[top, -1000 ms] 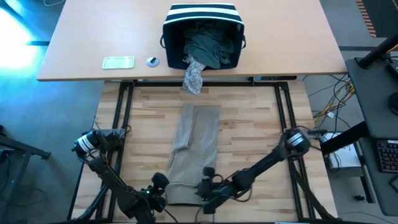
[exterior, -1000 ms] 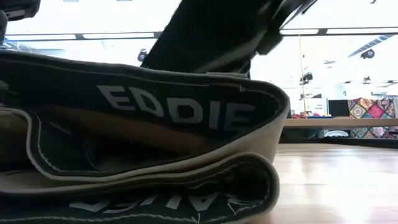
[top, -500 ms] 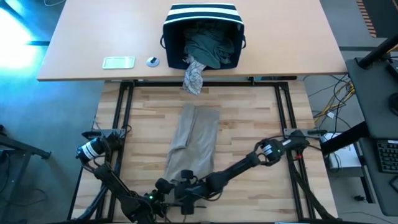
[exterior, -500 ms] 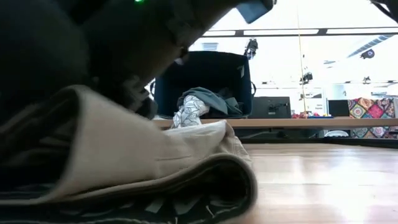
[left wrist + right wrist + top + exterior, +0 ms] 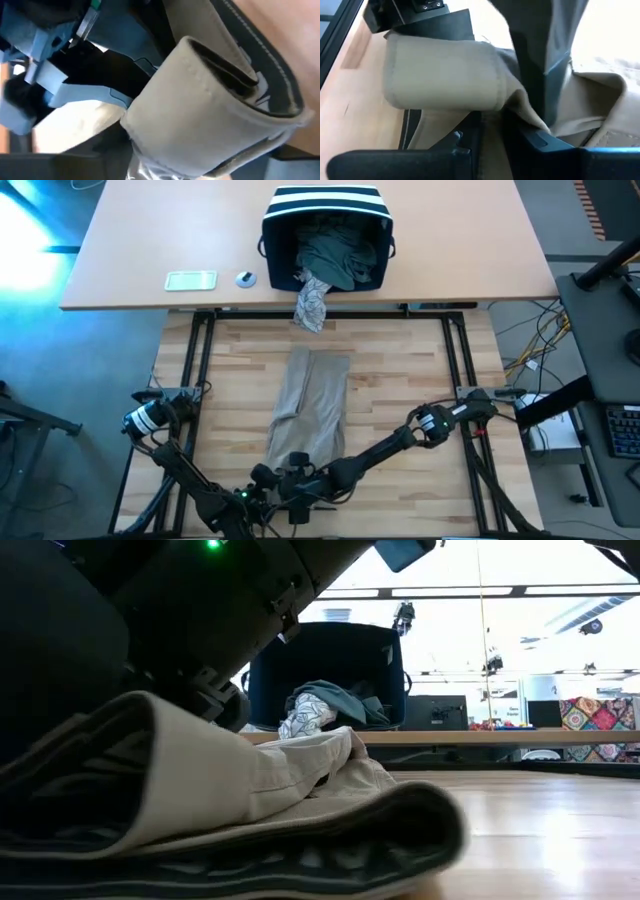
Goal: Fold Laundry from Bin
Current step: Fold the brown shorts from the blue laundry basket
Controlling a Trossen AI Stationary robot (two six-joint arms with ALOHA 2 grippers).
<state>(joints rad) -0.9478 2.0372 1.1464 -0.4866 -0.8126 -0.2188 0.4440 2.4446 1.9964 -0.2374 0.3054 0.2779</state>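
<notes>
Tan cloth fills most of what we see: the tan garment [image 5: 310,415], a pair of trousers, lies flat on the wooden table [image 5: 400,380] with its long axis running away from both claws, straight toward the bin [image 5: 325,235] at the far end. Its waistband end, dark-lined inside, is the end nearest us, and that is where both grippers sit, just beside each other.

The bin stands well beyond the trousers on the paler desk, with the rest of the laundry in it: a teal-green garment [image 5: 340,255] heaped inside and a grey-white patterned one [image 5: 311,302] spilling over its near rim.

The right gripper [image 5: 300,488] has its jaws pinched on the folded waistband edge, as its wrist view shows cloth caught between the fingers. The left gripper [image 5: 262,480] is at the same hem, just to the other claw's side; its jaws look spread wide around a thick roll of waistband, and we cannot tell whether it truly grips.

We judge the coming fold must carry this near end forward along the trouser length, away from both claws.
</notes>
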